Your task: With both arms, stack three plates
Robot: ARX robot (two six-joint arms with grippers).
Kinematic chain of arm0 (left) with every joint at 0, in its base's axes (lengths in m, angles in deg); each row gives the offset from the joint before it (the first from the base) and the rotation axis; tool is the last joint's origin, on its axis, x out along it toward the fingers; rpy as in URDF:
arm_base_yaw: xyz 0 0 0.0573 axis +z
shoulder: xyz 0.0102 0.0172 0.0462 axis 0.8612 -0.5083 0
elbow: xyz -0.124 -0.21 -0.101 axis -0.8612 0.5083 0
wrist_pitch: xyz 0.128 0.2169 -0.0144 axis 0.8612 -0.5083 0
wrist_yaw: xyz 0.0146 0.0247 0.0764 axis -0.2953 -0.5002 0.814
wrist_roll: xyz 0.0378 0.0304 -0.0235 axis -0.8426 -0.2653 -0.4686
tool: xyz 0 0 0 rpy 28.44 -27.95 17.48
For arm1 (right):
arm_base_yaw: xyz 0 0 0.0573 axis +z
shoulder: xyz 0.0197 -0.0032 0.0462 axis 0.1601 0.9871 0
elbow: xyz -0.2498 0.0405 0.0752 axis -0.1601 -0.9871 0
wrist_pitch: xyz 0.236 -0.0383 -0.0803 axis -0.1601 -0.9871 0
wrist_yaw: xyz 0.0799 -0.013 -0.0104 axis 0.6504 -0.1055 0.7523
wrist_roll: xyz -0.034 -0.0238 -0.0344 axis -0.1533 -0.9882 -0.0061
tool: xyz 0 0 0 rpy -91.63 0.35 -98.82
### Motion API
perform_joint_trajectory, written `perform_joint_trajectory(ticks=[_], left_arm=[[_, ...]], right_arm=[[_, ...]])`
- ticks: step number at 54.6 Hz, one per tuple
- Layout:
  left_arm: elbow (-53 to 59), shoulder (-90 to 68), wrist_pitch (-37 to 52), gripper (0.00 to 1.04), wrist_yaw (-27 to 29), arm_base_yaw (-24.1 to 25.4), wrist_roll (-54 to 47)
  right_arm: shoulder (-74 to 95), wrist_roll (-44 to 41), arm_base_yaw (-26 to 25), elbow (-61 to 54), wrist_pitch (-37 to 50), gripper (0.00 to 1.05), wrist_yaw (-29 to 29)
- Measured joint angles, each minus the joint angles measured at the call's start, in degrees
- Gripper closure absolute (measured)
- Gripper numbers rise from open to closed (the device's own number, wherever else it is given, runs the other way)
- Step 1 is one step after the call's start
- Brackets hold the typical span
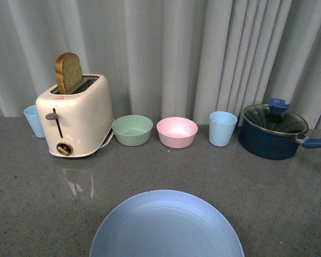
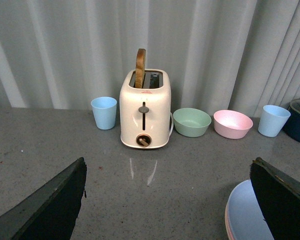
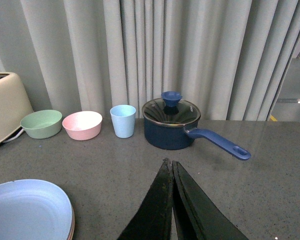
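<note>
A light blue plate (image 1: 166, 227) lies at the near middle of the grey table, on top of a stack. In the left wrist view the blue plate (image 2: 245, 215) shows a pink rim (image 2: 226, 220) beneath it. In the right wrist view the blue plate (image 3: 27, 210) shows a beige edge (image 3: 72, 222) under it. My left gripper (image 2: 167, 172) is open and empty, to the left of the stack. My right gripper (image 3: 168, 165) is shut and empty, to the right of the stack. Neither gripper shows in the front view.
Along the curtain at the back stand a blue cup (image 1: 33, 120), a cream toaster (image 1: 75, 115) with a slice of bread, a green bowl (image 1: 132, 129), a pink bowl (image 1: 176, 131), another blue cup (image 1: 222, 128) and a dark blue lidded pot (image 1: 275, 131) with its handle pointing right.
</note>
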Motion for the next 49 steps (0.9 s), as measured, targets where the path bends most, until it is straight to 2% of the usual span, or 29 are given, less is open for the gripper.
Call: perform_joint_trajectory(ticks=[28,49], left_arm=[[0.0,0.0,0.0,0.07,0.0,0.0,0.0],[0.0,0.0,0.0,0.07,0.0,0.0,0.0]], right_arm=[[0.0,0.0,0.0,0.0,0.0,0.07,0.0],[0.0,0.0,0.0,0.0,0.0,0.07,0.0]])
